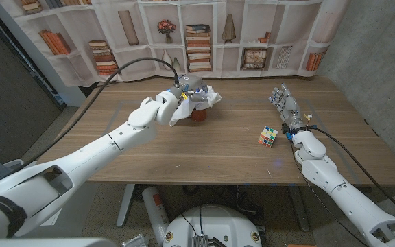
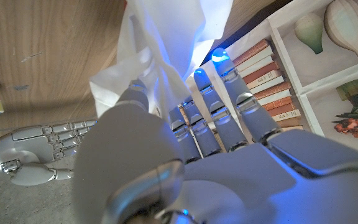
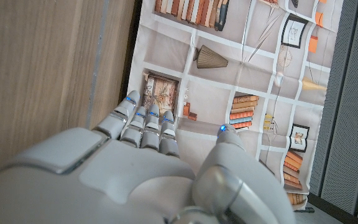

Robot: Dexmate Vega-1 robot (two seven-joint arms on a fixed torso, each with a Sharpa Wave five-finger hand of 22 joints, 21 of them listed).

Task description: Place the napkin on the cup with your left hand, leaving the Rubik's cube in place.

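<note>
Fingers of the left hand (image 1: 184, 94) are closed on the white napkin (image 1: 199, 103), which hangs in folds right under the hand and drapes over the small reddish cup (image 1: 199, 114). Just the lower part of the cup peeks out under the napkin. In the left wrist view the napkin (image 2: 166, 50) sticks up between the fingers (image 2: 213, 106). The Rubik's cube (image 1: 268, 136) sits on the tabletop (image 1: 204, 154) well apart from that hand, just beside the right hand (image 1: 284, 104). The right hand holds nothing, with its fingers straight and a little apart.
</note>
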